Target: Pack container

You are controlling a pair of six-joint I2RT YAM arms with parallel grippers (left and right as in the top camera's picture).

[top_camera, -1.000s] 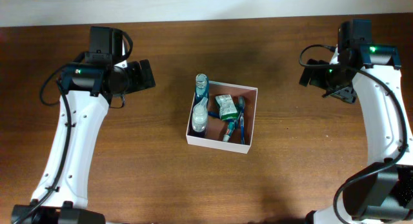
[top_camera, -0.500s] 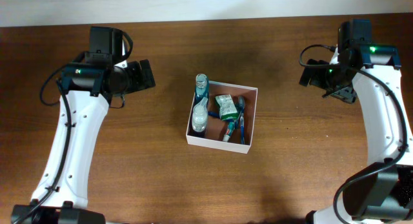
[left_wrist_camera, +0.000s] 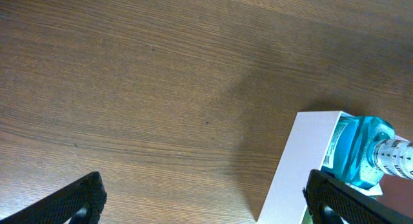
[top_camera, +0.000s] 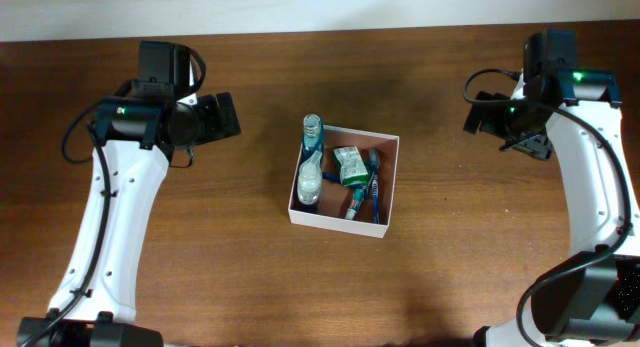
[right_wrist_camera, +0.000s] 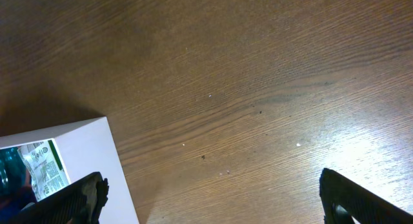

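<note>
Two claws are spread wide, and neither has hold of anything. The left gripper (top_camera: 226, 117) hovers over bare wood to the left of the box, and the right gripper (top_camera: 472, 112) hangs well off to its right; each wrist view shows mostly grain between the fingertips.

Between the arms, near the middle of the wooden table (top_camera: 200, 247), sits the container (top_camera: 336, 223), open side up. It is square, so it has no real long axis, and its walls are turned slightly clockwise from the table's edges.

Inside, a blue-tinted bottle (top_camera: 313, 132) stands upright by the left wall, with a clear bottle nearer the near side. The blue one's top sticks up above the box. To their right lies a green-and-white packet (top_camera: 349, 164). Below it are what look like blue toothbrushes (top_camera: 364, 198), though they are too small to be sure of.

No loose item shows anywhere on the table, so the packing seems done or nearly so. The protruding bottle may need seating, if anything does.
</note>
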